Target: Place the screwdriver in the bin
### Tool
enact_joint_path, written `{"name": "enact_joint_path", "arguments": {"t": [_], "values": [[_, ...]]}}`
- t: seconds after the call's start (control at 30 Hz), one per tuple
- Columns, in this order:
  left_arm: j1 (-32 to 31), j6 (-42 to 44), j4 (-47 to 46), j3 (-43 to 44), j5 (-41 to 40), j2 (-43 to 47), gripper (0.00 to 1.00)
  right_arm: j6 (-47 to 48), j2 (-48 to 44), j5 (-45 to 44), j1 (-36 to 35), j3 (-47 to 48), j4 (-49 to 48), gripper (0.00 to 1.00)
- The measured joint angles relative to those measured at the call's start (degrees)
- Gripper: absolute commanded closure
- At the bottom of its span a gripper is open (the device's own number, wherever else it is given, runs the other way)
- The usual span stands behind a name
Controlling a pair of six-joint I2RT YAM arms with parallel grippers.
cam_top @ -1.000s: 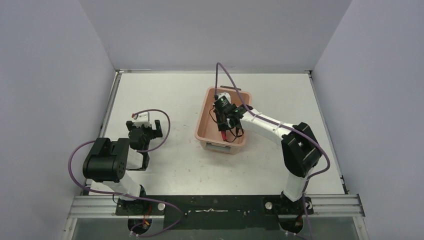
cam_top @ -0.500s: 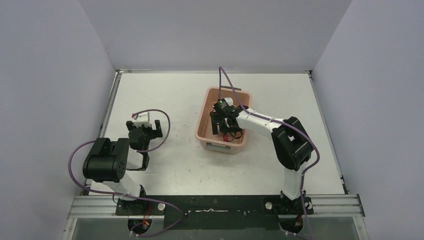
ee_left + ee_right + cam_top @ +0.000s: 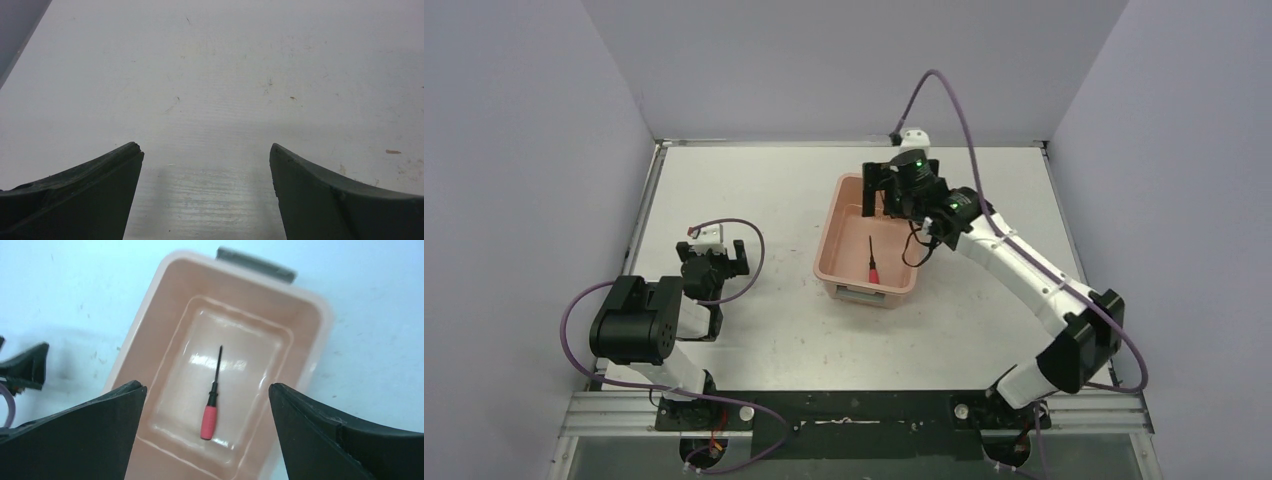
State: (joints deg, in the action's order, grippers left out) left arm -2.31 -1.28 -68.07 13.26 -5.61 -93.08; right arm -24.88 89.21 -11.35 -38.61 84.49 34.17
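Now your right tool (image 3: 881, 192) hangs above the far end of the bin (image 3: 825, 252), its jaws spread wide with nothing between them. Look down through its wrist camera and you see the screwdriver (image 3: 212, 400) lying flat on the floor of the bin, roughly in the middle and touching none of the walls. Its red handle points to the near end, where the grey handle (image 3: 857, 293) sits, and its thin dark shaft points toward the end with the dark handle (image 3: 255, 265). Both fingers (image 3: 85, 435) frame the bin from above without touching it. Your left tool (image 3: 712, 247) sits well apart, off to the left of the bin, jaws likewise parted and holding nothing, with only the scuffed white surface (image 3: 225, 75) beneath it.
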Motion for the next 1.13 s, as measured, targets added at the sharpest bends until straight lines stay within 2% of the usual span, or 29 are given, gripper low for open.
{"name": "enact_joint_path", "arguments": {"t": [0.1, 0.2, 0.37, 0.63, 0.83, 0.97, 1.13], "values": [[0.0, 0.0, 0.0, 0.0, 0.0, 0.0, 0.03, 1.3, -5.9, -1.6, 3.4, -1.7, -2.2, 0.00], [0.0, 0.0, 0.0, 0.0, 0.0, 0.0, 0.03, 2.5, -13.2, -4.5, 9.1, -8.2, -6.1, 0.00], [0.0, 0.0, 0.0, 0.0, 0.0, 0.0, 0.03, 3.7, -23.6, -12.3, 15.6, -21.9, -11.2, 0.00], [0.0, 0.0, 0.0, 0.0, 0.0, 0.0, 0.03, 5.7, -33.2, -14.7, 26.4, -46.9, -27.3, 0.00], [0.0, 0.0, 0.0, 0.0, 0.0, 0.0, 0.03, 10.6, -34.6, -15.6, 28.8, -68.3, -48.5, 0.00], [0.0, 0.0, 0.0, 0.0, 0.0, 0.0, 0.03, 12.0, -31.0, -16.5, 28.9, -75.4, -58.0, 0.00], [0.0, 0.0, 0.0, 0.0, -0.1, 0.0, 0.03, 12.3, -28.8, -16.5, 29.0, -78.9, -67.2, 0.00]]}}
